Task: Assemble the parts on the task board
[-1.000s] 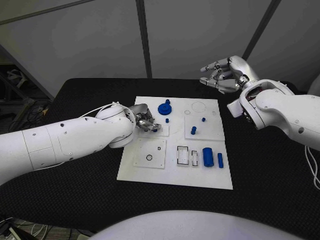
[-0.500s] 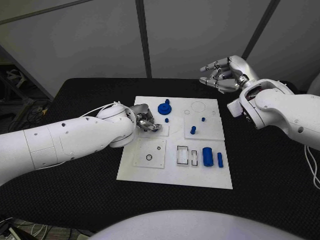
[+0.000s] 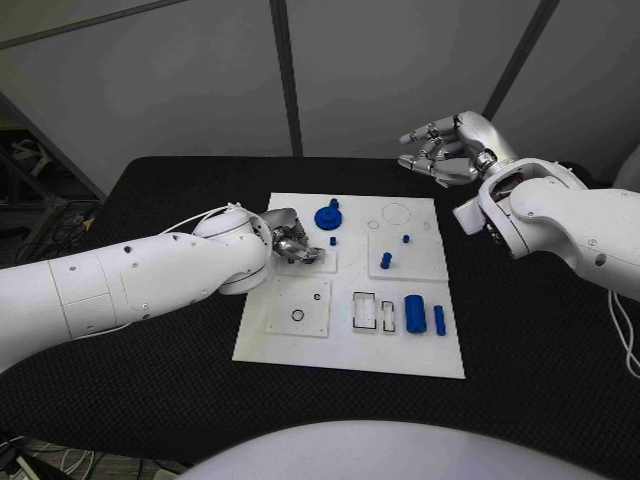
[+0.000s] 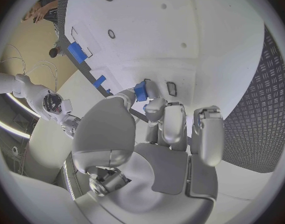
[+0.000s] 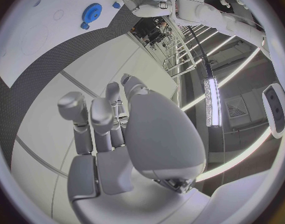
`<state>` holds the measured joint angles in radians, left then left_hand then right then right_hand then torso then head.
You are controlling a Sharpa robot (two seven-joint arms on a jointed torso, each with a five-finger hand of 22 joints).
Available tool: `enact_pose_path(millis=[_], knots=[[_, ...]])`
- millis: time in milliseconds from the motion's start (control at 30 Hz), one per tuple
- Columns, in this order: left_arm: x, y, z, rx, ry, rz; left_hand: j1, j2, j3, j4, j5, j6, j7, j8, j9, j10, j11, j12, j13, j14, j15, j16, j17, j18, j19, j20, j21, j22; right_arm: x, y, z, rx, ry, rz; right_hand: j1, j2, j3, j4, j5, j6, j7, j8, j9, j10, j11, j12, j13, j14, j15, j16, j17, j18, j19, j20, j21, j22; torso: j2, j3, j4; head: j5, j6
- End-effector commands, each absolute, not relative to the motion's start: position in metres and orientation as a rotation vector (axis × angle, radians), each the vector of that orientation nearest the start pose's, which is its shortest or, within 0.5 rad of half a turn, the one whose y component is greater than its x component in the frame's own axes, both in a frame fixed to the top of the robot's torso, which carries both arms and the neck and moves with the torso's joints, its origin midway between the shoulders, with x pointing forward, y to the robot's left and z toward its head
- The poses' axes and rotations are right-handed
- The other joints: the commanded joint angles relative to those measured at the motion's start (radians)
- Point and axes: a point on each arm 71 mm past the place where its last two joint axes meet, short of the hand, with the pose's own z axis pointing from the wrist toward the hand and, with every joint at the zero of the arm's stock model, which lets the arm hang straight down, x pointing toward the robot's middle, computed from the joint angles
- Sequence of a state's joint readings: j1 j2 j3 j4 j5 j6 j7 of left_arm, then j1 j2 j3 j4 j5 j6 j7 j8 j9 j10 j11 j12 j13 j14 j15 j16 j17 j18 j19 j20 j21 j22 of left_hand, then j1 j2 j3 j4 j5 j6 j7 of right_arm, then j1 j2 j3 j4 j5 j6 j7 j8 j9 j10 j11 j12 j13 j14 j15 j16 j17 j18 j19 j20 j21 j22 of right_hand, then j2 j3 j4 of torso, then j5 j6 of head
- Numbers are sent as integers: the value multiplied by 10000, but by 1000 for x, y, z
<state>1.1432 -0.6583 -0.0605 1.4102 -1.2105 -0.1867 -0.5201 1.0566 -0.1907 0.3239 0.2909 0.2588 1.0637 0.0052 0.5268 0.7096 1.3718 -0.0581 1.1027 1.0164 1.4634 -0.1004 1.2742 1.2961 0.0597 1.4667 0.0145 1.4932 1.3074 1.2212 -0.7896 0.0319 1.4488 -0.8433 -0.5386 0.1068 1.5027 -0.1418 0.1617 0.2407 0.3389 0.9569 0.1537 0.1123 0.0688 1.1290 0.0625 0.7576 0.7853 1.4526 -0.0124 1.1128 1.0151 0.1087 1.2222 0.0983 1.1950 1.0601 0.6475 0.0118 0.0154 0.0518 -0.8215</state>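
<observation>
The white task board (image 3: 352, 345) lies mid-table. My left hand (image 3: 294, 247) hovers low over its left half and pinches a small blue part (image 4: 140, 91) between thumb and a finger, close above the board (image 4: 198, 35). A blue gear (image 3: 329, 217) stands just behind that hand, with a small blue peg (image 3: 333, 240) beside it. More blue pieces stand on the right half: a short peg (image 3: 387, 260), a thick cylinder (image 3: 415, 312) and a slim bar (image 3: 440, 320). My right hand (image 3: 450, 148) is raised beyond the board's far right corner, fingers apart and holding nothing.
Two rectangular slots (image 3: 366, 310) and a small round hole (image 3: 297, 315) sit in the board's near half. Black table (image 3: 536, 330) surrounds the board. The right wrist view shows the gear (image 5: 91, 12) far off on the board (image 5: 37, 30).
</observation>
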Motion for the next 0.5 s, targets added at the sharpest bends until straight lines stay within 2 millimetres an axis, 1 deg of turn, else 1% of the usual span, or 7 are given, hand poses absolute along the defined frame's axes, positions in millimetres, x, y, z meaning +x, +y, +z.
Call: enact_pose_path(millis=[33, 500], knots=[[485, 161, -257, -2182, 21138, -4036, 35, 79, -98, -10, 28, 39, -4, -49, -10, 44, -3, 25, 16, 410, -52, -36, 14, -341, 403, -45, 34, 1845, 516, -206, -139, 4213, 14176, 10096, -114, 23, 21, 34, 68, -89, 10, -65, 4, -82, -2, 0, -9, 53, -21, -28, -9, 76, -26, -22, -54, -9, -2, 1, 2, 3, -12], [484, 164, -255, -2166, 21139, -4034, 450, 114, -210, -62, 44, 19, -26, -43, 10, 34, -23, 23, 18, 410, -67, -41, 17, -339, 400, -56, 23, 1849, 516, -206, -140, 4218, 14191, 10084, -114, 23, 21, 34, 68, -89, 10, -65, 4, -82, -2, 0, -9, 53, -21, -28, -9, 76, -26, -22, -54, -9, -6, -8, 8, 19, -12]])
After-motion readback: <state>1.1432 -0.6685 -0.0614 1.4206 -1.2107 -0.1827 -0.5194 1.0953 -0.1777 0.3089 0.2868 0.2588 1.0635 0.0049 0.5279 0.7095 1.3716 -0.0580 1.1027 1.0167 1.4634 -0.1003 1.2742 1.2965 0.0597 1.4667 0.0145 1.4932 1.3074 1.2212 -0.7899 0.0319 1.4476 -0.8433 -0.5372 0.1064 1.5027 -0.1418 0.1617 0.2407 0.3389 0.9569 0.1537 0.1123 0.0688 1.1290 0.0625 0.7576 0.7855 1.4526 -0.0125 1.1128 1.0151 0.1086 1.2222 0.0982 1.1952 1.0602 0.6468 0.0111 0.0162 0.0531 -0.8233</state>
